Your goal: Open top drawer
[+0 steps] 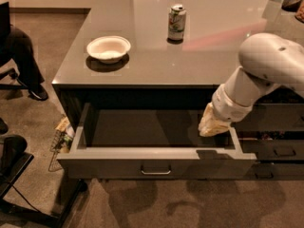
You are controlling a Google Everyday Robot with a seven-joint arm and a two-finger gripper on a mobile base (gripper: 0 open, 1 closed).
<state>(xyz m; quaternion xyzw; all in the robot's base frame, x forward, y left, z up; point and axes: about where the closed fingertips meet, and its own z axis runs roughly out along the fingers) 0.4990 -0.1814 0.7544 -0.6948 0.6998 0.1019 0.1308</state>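
Top drawer (109,156) stands wide open; the gripper (212,126) hangs above its right side, grip state indiscernible.

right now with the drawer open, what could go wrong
The gripper hangs at the right side wall of the top drawer; a sideways or downward move might catch that wall and jolt the drawer. The drawer looks far out already, so pulling on it could overextend it.
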